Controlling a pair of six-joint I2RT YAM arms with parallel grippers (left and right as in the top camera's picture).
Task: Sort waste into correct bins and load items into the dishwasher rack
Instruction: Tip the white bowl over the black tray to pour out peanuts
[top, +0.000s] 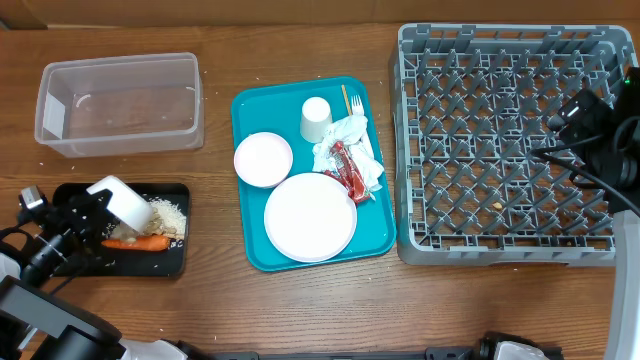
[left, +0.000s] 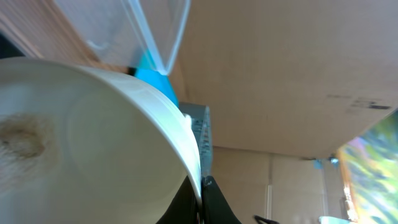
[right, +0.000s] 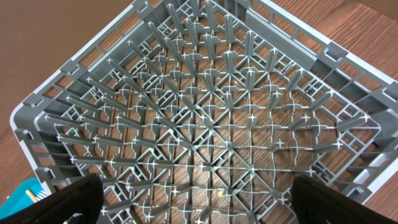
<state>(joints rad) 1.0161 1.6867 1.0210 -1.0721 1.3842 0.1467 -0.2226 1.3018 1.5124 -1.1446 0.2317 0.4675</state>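
Note:
My left gripper (top: 100, 198) is shut on the rim of a small white bowl (top: 122, 200), held tipped over the black tray (top: 178, 258). Beige crumbs (top: 168, 216) and an orange carrot (top: 136, 242) lie in that tray. In the left wrist view the bowl (left: 81, 137) fills the lower left of the frame, pinched between my fingers (left: 202, 193). My right gripper (right: 198, 193) is open and empty above the grey dishwasher rack (top: 505, 140). On the teal tray (top: 250, 110) are a white plate (top: 310, 216), a second bowl (top: 263, 159), a cup (top: 316, 119), napkins (top: 345, 140), a red wrapper (top: 350, 170) and a fork (top: 355, 102).
The clear plastic tub (top: 120, 103) stands at the back left and also shows in the left wrist view (left: 143, 31). The dishwasher rack fills the right wrist view (right: 205, 106). Cardboard lines the table's far edge.

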